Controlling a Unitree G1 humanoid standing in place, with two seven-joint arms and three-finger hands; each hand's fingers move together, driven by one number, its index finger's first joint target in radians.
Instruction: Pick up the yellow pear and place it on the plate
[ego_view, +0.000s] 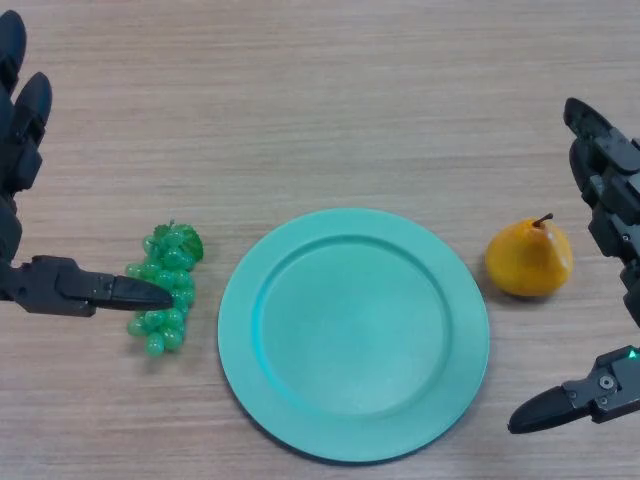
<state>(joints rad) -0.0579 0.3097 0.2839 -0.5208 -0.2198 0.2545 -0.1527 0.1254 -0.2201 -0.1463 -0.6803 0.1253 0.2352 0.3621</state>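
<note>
A yellow pear (529, 259) with a short dark stem lies on the wooden table just right of a round teal plate (262, 380). The plate holds nothing. My right hand (610, 190) shows at the right edge, open, its fingers straight a little to the right of the pear and its thumb low near the front edge. It does not touch the pear. At the left edge my left hand (22, 130) is open too, its thumb tip high above the grapes.
A bunch of green grapes (165, 288) lies left of the plate, well below my left thumb tip. Bare wooden tabletop (330, 100) stretches across the far side.
</note>
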